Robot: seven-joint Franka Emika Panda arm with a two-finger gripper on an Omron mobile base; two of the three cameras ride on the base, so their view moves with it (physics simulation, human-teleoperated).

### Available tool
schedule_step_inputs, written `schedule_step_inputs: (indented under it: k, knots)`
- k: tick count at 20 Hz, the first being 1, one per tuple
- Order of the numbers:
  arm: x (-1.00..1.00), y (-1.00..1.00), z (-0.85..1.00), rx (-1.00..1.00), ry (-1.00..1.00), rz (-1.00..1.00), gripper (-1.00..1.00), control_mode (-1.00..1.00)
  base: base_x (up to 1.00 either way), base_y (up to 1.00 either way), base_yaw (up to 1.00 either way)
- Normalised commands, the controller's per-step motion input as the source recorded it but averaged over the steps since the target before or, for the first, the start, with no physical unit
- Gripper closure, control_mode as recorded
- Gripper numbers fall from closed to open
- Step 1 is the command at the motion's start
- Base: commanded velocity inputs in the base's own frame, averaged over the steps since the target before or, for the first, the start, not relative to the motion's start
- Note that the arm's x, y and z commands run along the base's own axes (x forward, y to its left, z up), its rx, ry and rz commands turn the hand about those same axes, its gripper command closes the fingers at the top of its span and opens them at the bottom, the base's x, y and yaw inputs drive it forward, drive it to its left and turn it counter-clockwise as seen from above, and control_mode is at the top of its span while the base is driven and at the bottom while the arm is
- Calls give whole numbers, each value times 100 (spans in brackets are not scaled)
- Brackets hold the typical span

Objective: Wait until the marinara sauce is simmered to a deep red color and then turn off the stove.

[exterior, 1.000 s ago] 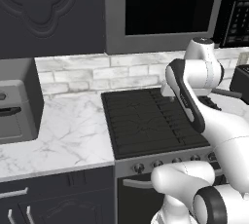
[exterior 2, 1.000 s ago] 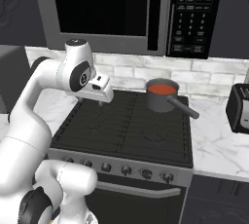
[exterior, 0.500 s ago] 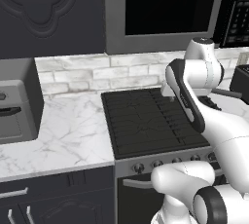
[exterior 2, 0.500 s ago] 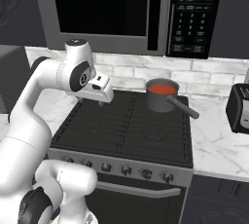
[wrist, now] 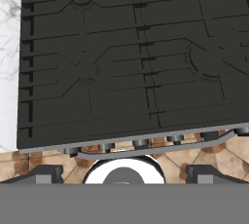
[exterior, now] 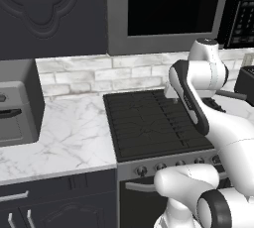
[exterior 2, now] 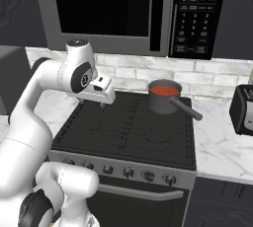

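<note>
step: waiting phase; arm hangs idle over the stove (exterior 2: 128,132), nothing touched, knobs (exterior 2: 128,172) untouched
sauce: sauce (exterior 2: 164,90) reads bright orange-red, probably not yet deep red, so my call is keep watching
sauce place: in the saucepan (exterior 2: 163,100) on the back right burner, near the backsplash, below the microwave (exterior 2: 123,14)
pan axis: long axis runs along the handle (exterior 2: 185,108); handle points from the pot toward the front right, at the toaster (exterior 2: 243,110) side counter
gripper: gripper (exterior 2: 104,103) over the back left part of the grates, well apart from the pan; fingers (wrist: 41,174) spread wide, holding nothing
next move: once colour deepens, drop to the front panel, pick the knob matching the back right burner, close on it and twist to off
risk: knob row is small and alike; wrong knob is likely
</note>
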Motion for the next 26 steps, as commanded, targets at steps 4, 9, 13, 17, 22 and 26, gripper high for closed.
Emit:
schedule_step_inputs:
  k: [4,9,13,17,22,26]
  knots:
    - [0,0,0,0,0,0,-100,-100,0,0,0]
    - [0,0,0,0,0,0,-100,-100,0,0,0]
    - [0,0,0,0,0,0,-100,-100,0,0,0]
    - [0,0,0,0,0,0,-100,-100,0,0,0]
    - [0,0,0,0,0,0,-100,-100,0,0,0]
    - [0,0,0,0,0,0,-100,-100,0,0,0]
